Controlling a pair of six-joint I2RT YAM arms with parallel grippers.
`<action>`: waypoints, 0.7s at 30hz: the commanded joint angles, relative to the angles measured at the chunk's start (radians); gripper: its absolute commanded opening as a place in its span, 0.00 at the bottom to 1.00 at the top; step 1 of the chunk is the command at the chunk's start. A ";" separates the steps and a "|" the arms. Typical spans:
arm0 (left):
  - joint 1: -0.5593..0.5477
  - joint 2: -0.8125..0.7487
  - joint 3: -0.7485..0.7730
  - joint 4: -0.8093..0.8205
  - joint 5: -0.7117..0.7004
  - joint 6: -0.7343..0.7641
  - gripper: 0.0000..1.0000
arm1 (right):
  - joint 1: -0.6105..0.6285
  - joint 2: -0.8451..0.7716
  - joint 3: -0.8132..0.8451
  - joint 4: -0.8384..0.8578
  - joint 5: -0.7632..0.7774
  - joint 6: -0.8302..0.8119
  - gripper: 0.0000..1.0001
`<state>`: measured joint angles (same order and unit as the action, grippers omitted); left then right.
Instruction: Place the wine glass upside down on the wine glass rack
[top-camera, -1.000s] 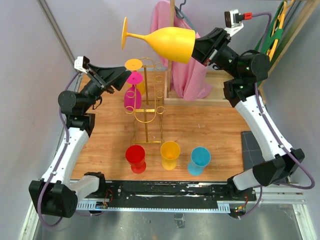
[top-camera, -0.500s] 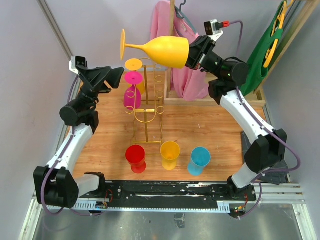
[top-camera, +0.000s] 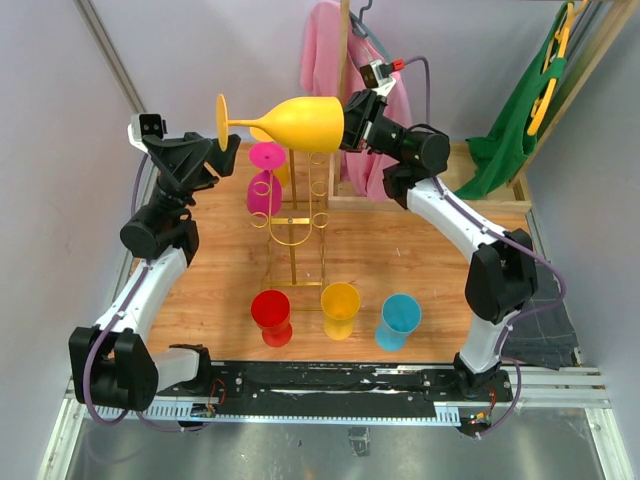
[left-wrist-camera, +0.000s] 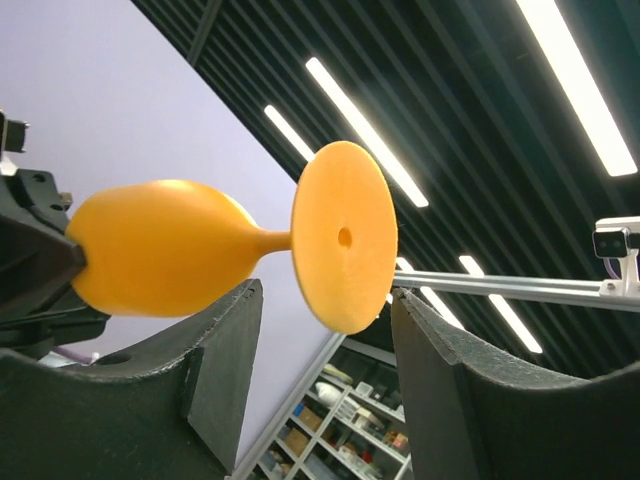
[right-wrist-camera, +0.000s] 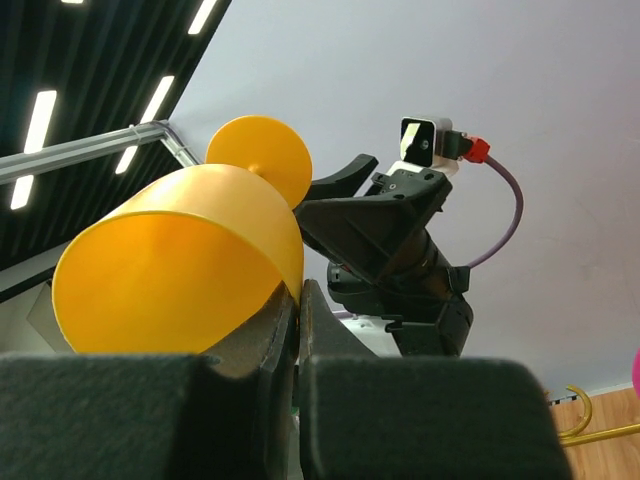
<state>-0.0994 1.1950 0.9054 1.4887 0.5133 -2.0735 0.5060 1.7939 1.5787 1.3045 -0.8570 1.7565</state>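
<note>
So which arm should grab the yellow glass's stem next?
Probably the left. The left gripper is open, and the foot of the yellow glass lines up with the gap between its fingers. The right gripper is busy, shut on the bowl's rim.

Wine glass (top-camera: 298, 122) matt yellow plastic; rack (top-camera: 296, 215) shiny gold wire.

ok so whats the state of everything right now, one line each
wine glass: held sideways in the air
right end effector: shut on the glass's rim
left end effector: open around the glass's foot
wine glass rack: upright on the table
pink glass: hung upside down on the rack
red glass, standing yellow glass, blue glass: upright, mouths up
</note>
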 joint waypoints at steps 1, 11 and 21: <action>0.004 -0.005 0.041 0.071 -0.015 -0.238 0.58 | 0.035 0.017 0.051 0.109 -0.012 0.043 0.01; 0.004 0.004 0.050 0.083 -0.022 -0.246 0.23 | 0.043 0.050 0.056 0.142 -0.016 0.070 0.01; 0.004 0.006 0.103 0.080 -0.020 -0.241 0.00 | 0.040 0.057 0.056 0.156 -0.015 0.078 0.19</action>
<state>-0.1089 1.2018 0.9550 1.5131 0.5392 -2.0747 0.5362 1.8576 1.5997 1.3663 -0.8623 1.8103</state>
